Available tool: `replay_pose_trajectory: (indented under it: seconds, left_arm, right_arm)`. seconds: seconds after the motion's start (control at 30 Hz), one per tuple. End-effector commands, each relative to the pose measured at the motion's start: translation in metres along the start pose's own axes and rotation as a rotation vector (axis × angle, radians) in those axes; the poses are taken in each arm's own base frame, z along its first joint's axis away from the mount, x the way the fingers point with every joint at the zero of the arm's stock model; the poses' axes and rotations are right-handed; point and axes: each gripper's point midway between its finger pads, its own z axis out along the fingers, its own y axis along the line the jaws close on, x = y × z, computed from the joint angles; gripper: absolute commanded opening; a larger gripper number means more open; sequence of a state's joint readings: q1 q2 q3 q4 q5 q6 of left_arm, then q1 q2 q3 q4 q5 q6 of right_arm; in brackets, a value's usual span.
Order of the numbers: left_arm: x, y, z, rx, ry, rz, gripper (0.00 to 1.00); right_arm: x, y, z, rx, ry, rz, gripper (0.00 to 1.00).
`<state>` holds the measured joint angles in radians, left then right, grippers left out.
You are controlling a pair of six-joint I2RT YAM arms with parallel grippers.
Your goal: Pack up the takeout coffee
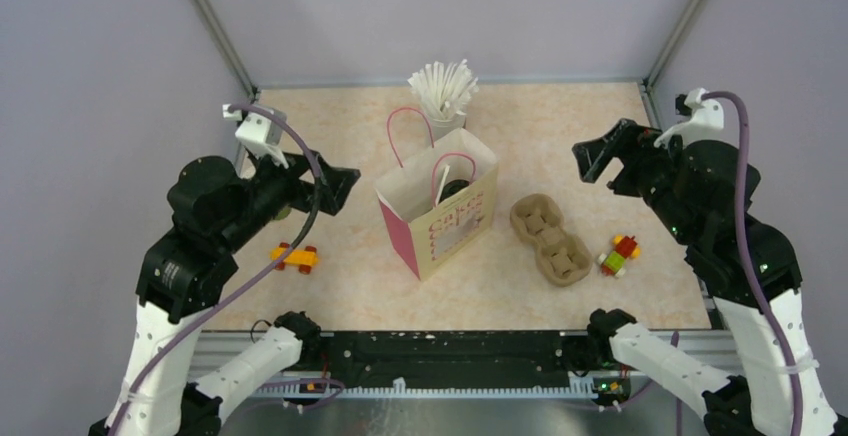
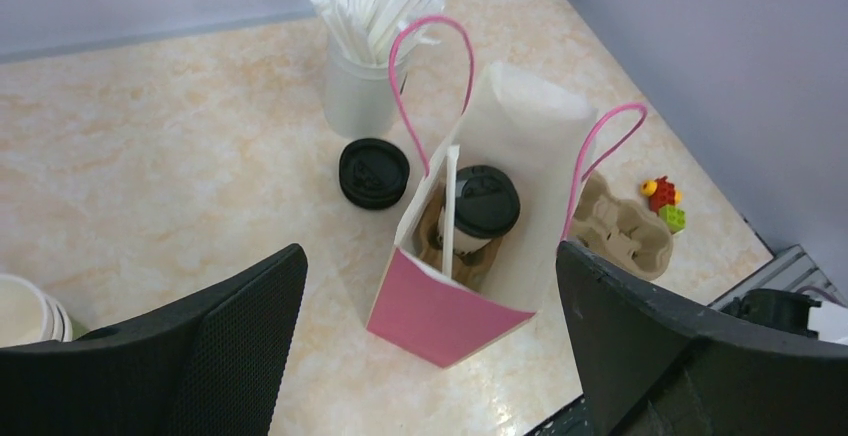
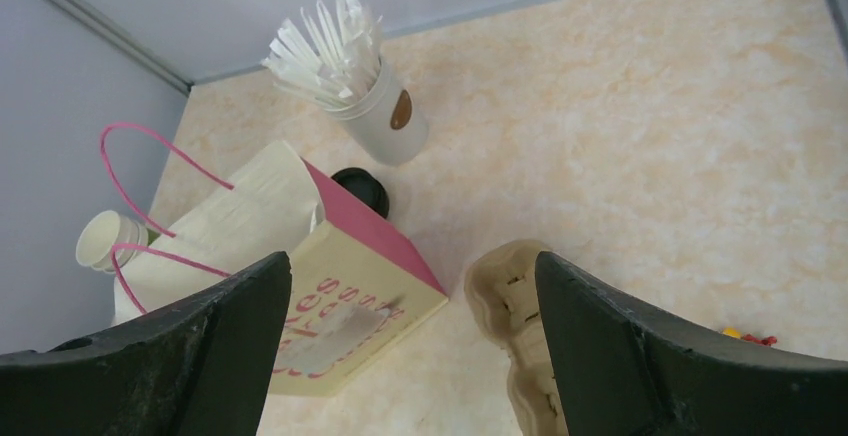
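Packing looks finished: the coffee point(image 2: 485, 201) stands upright inside the paper bag point(image 2: 450, 316) at the middle of the tabletop point(image 1: 560, 126). Both grippers hang empty, jaws spread. The left gripper point(image 1: 335, 184) is nearer, with the bag to its right and below; the right gripper point(image 1: 598, 161) sits farther off, past the cardboard carrier point(image 1: 549, 239).

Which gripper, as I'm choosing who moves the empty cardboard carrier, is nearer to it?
Right. The right gripper hangs open beyond the carrier, slightly to its right; the left gripper sits on the far side of the paper bag.
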<state>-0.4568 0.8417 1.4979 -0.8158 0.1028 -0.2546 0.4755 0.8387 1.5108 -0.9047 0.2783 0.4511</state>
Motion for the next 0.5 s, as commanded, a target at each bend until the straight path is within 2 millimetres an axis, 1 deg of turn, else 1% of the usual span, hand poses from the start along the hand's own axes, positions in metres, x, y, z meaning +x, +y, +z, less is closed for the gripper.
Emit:
replay_pose_trajectory:
  seconds: [0.0, 0.07, 0.13, 0.3, 0.47]
  left_arm:
    - [0.016, 0.016, 0.004, -0.056, -0.032, -0.011, 0.99]
    - [0.021, 0.02, 0.004, -0.074, -0.035, -0.032, 0.99]
    - [0.025, 0.019, 0.006, -0.069, -0.031, -0.043, 0.99]
    - [0.024, 0.019, 0.011, -0.067, -0.026, -0.046, 0.99]
    - [0.027, 0.019, 0.015, -0.062, -0.014, -0.047, 0.99]
  right_arm:
    - [0.001, 0.015, 0.001, -0.085, -0.026, 0.057, 0.89]
    - [0.005, 0.019, 0.002, -0.109, -0.011, 0.069, 0.89]
    - [0.008, 0.024, 0.004, -0.132, 0.0, 0.077, 0.9]
    - [0.0, 0.028, 0.008, -0.15, -0.031, 0.052, 0.9]
    - [0.004, 0.032, 0.014, -0.167, -0.024, 0.05, 0.86]
